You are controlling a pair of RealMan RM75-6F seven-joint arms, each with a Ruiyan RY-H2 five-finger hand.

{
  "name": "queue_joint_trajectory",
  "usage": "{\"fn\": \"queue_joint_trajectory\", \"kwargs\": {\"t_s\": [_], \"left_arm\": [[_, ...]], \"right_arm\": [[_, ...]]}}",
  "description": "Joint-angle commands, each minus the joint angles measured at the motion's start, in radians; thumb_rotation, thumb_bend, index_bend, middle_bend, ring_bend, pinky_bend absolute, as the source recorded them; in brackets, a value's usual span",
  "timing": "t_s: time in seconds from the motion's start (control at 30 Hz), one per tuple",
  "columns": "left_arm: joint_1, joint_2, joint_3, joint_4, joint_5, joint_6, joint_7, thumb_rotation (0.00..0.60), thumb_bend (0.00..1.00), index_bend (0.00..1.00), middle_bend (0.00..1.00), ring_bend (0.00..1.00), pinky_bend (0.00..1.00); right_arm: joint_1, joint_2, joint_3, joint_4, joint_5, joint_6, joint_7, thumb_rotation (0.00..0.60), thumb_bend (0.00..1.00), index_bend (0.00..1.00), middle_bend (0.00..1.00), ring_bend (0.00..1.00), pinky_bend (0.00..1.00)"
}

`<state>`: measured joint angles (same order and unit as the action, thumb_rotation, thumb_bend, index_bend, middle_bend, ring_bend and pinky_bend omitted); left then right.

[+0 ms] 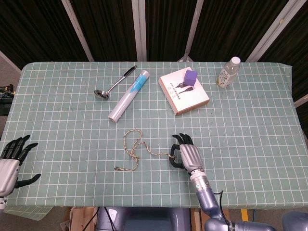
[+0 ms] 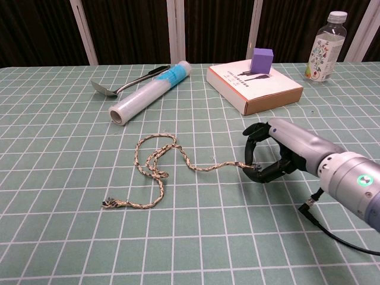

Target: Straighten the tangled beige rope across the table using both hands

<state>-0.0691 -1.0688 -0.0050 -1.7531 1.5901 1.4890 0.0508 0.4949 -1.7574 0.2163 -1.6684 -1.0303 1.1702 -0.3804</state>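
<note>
My right hand (image 2: 270, 155) pinches the rope (image 2: 155, 169) end, fingers curled; my left hand (image 1: 10, 162), fingers spread and holding nothing, shows only from the head.

The left hand (image 1: 10, 163) is cut off by the lower-left edge of the head view and absent from the chest view, while the rope (image 2: 155, 166) end vanishes under the right hand's (image 2: 279, 155) curled fingers.

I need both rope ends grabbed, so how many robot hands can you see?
2: the right hand pinches the beige rope at centre table; the left hand hovers over the table's left side.
</note>
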Motion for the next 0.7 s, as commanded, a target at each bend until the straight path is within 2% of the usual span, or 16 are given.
{"fn": "queue_joint_trajectory", "kwargs": {"t_s": [0.03,0.23,0.5,0.7], "left_arm": [[-0.054,-0.001,-0.016,-0.084,-0.004,-0.073,0.081,0.6,0.19,0.31,0.1,0.0,0.0],[-0.119,-0.057,-0.038,-0.164,-0.052,-0.169,0.225,0.6,0.28,0.42,0.15,0.0,0.0],[-0.203,-0.187,-0.069,-0.194,-0.204,-0.294,0.39,0.6,0.33,0.46,0.15,0.0,0.0],[-0.257,-0.275,-0.086,-0.171,-0.276,-0.335,0.49,0.6,0.36,0.47,0.15,0.0,0.0]], "right_arm": [[-0.007,0.018,0.0,-0.022,0.005,0.006,0.001,0.6,0.43,0.65,0.17,0.0,0.0],[-0.013,0.052,0.002,-0.059,0.009,0.013,0.006,0.6,0.43,0.65,0.17,0.0,0.0],[-0.018,0.084,0.004,-0.083,0.015,0.021,0.015,0.6,0.43,0.65,0.17,0.0,0.0],[-0.019,0.1,0.007,-0.089,0.021,0.025,0.02,0.6,0.43,0.65,0.17,0.0,0.0]]}}
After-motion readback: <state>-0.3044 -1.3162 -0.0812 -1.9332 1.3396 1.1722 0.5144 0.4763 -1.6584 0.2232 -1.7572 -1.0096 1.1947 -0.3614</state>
